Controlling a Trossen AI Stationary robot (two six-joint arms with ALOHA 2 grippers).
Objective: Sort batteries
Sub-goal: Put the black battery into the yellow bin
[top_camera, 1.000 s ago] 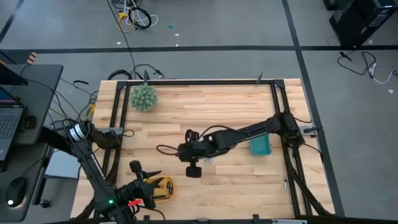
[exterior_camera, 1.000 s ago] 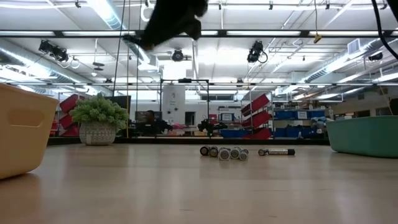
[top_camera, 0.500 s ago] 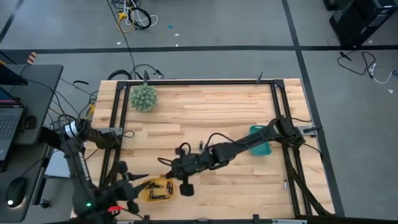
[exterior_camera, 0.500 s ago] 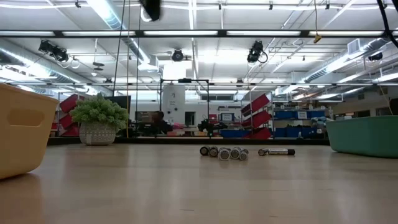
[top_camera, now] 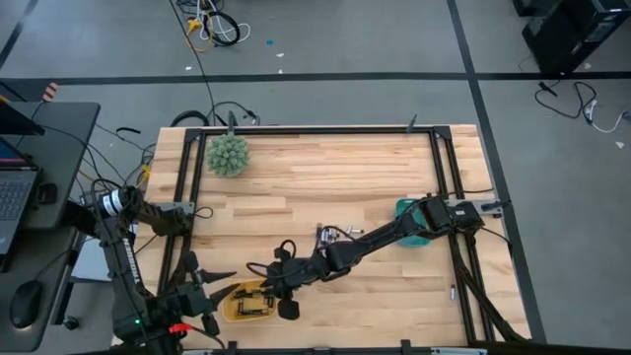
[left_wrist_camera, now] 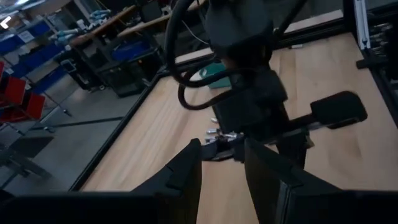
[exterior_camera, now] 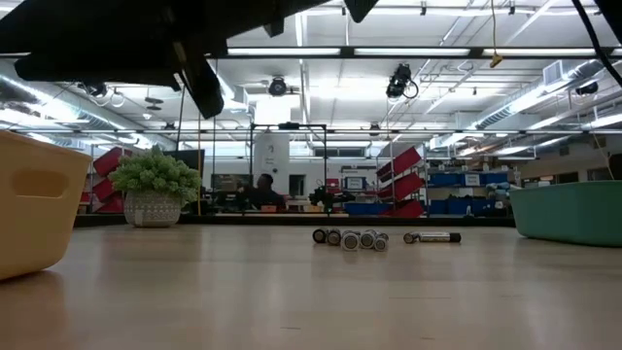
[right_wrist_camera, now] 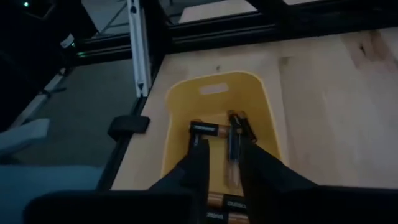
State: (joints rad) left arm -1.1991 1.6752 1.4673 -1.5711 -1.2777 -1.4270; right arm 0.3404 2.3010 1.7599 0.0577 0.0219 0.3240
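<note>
Two dark arms spotted from above. Found right gripper (top_camera: 270,292) stretched across the light wooden table (top_camera: 325,177), hanging over the small yellow plastic tray (top_camera: 235,312) near the front edge. Noted left gripper (top_camera: 200,283) just beside that tray, on its outer side. Counted a few small cylindrical batteries (top_camera: 335,234), dark and silvery, loose mid-table, and more inside the yellow tray. Saw teal plastic tray (top_camera: 414,237) partly under the right arm, and spiky green ball (top_camera: 228,154) at the far left corner.

Low view: logged loose batteries (exterior_camera: 350,238) in a short row on the tabletop, well apart from both trays; dark arm overhead.

Left wrist view: found left gripper (left_wrist_camera: 221,168) with fingers (left_wrist_camera: 186,177) parted, nothing between them, pointed toward the right arm.

Right wrist view: saw right gripper (right_wrist_camera: 222,168) directly above the yellow tray (right_wrist_camera: 186,99), fingers a little apart, gripping nothing. Spotted several batteries (right_wrist_camera: 205,129) lying flat on the tray floor.
</note>
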